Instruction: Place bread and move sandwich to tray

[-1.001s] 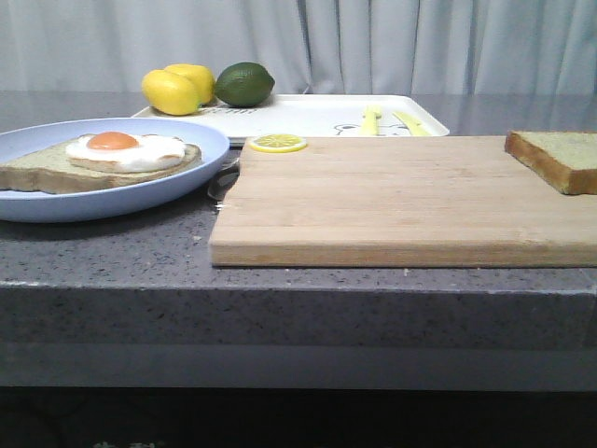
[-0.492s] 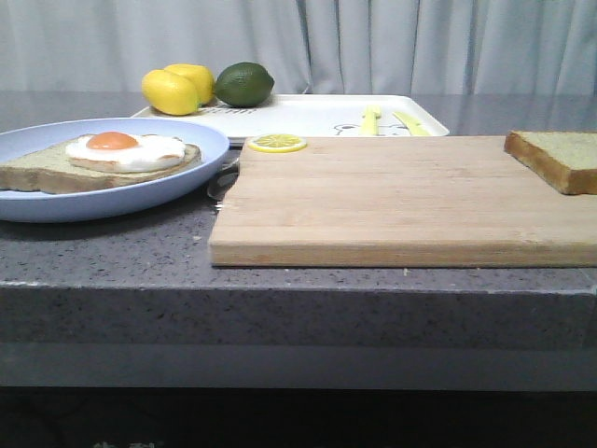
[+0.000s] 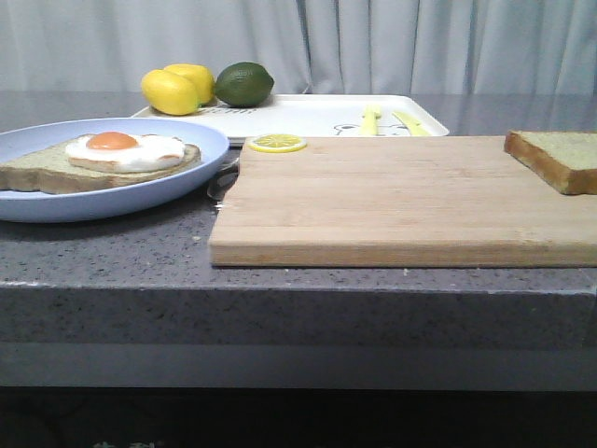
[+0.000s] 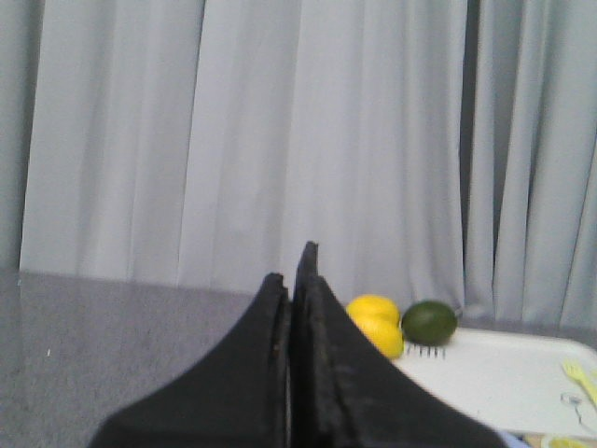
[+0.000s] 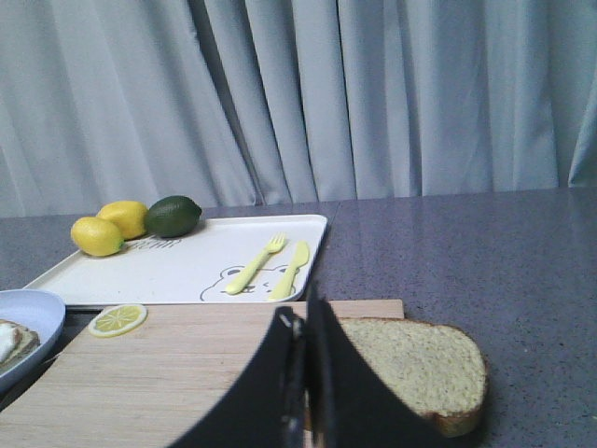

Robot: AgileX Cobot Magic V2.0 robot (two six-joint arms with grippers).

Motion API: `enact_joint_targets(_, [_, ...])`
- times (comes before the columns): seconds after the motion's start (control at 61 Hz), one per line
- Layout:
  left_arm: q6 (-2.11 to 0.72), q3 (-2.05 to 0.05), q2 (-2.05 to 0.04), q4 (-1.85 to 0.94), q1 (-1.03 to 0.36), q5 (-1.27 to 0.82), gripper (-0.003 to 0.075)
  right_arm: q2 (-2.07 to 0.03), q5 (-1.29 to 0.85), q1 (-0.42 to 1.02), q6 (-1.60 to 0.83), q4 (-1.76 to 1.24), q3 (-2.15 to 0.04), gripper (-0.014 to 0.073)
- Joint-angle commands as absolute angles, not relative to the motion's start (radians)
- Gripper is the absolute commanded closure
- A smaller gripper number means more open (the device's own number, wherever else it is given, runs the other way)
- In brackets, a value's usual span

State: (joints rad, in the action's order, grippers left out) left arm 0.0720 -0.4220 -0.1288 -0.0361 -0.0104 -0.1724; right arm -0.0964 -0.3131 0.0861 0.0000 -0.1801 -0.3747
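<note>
A thick slice of bread (image 3: 560,157) (image 5: 415,364) with brown crust lies at the right end of the wooden cutting board (image 3: 392,196) (image 5: 168,373). The sandwich (image 3: 103,157), one slice topped by a fried egg with orange yolk, rests on a pale-blue plate (image 3: 187,182) at the left. The white tray (image 3: 308,114) (image 5: 187,266) (image 4: 494,373) sits behind the board. My right gripper (image 5: 300,317) is shut and empty, hovering just short of the bread. Over the counter's left part, my left gripper (image 4: 291,271) is shut on nothing. Neither gripper shows in the front view.
Two lemons (image 3: 177,89) (image 5: 110,227) (image 4: 376,322) and a lime (image 3: 244,83) (image 5: 173,216) (image 4: 429,322) sit on the tray's far left corner. A yellow fork (image 5: 254,263) and knife (image 5: 291,269) lie on the tray. A lemon slice (image 3: 277,143) (image 5: 118,319) rests on the board's back left corner. Grey curtains hang behind.
</note>
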Motion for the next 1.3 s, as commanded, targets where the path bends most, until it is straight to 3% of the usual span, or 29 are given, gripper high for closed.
enact_joint_targets(0.0, [0.081,-0.543,-0.272,-0.032,-0.008,-0.26,0.0741,-0.222,-0.333,0.087,-0.01,-0.188,-0.495,0.0654])
enact_joint_targets(0.164, [0.079,-0.605,-0.456,-0.032,-0.008,-0.307,0.0741,-0.446,-0.359,0.087,-0.01,-0.19,-0.616,0.0654])
enact_joint_targets(0.345, [0.079,-0.612,-0.486,-0.034,-0.008,-0.304,0.0741,-0.56,-0.353,0.087,-0.01,-0.235,-0.644,0.064])
enact_joint_targets(0.41, [0.079,-0.612,-0.486,-0.034,-0.008,-0.304,0.0739,-0.569,-0.354,0.087,-0.01,-0.248,-0.644,0.0586])
enact_joint_targets(0.492, [0.079,-0.612,-0.486,-0.034,-0.008,-0.308,0.0727,-0.569,-0.353,0.087,-0.01,-0.248,-0.644,0.0449])
enact_joint_targets(0.591, [0.079,-0.612,-0.486,-0.034,-0.008,-0.308,0.0607,-0.569,-0.357,0.087,-0.01,-0.248,-0.643,0.0196])
enact_joint_targets(0.738, [0.079,-0.612,-0.486,-0.034,-0.008,-0.308,0.0241,-0.572,-0.357,0.087,-0.01,-0.248,-0.643,-0.0064])
enact_joint_targets(0.837, [0.079,-0.612,-0.486,-0.034,-0.008,-0.308,0.0107,-0.589,-0.339,0.087,-0.01,-0.248,-0.643,-0.0065])
enact_joint_targets(1.116, [0.079,-0.612,-0.486,-0.034,-0.008,-0.308,0.0101,-0.733,-0.378,0.065,-0.01,-0.243,-0.716,-0.005])
enact_joint_targets(1.28, [0.079,-0.612,-0.486,-0.034,-0.008,-0.308,0.0101,-0.919,-0.494,-0.075,0.0,-0.24,-0.872,-0.0048])
